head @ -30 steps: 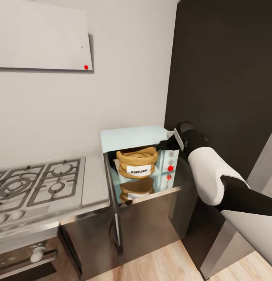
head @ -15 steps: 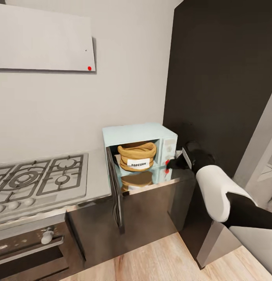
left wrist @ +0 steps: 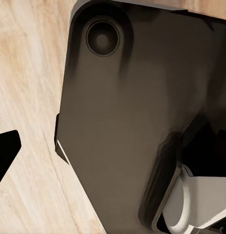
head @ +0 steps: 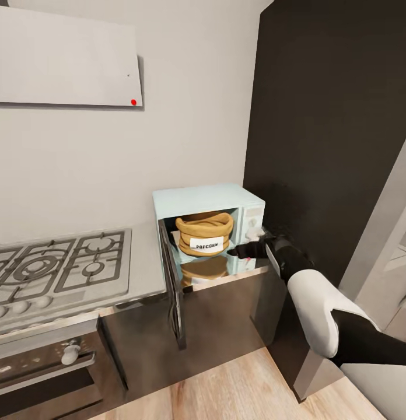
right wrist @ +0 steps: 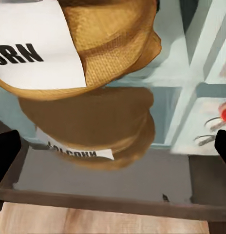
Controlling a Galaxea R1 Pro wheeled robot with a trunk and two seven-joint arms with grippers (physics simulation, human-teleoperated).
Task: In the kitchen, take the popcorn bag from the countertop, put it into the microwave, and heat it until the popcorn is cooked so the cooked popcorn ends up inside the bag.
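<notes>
I see the popcorn bag (head: 205,234) sitting inside the open microwave (head: 209,201) on the desk (head: 146,265) — my right pincer (head: 233,252) hovers just before it; whether its jaws are apart, I cannot tell.

I'm standing in a home kitchen: a gas hob (head: 57,262) is sitting at nine o'clock, an oven (head: 45,373) below, a microwave (head: 212,224) resting on the countertop (head: 146,271).
</notes>
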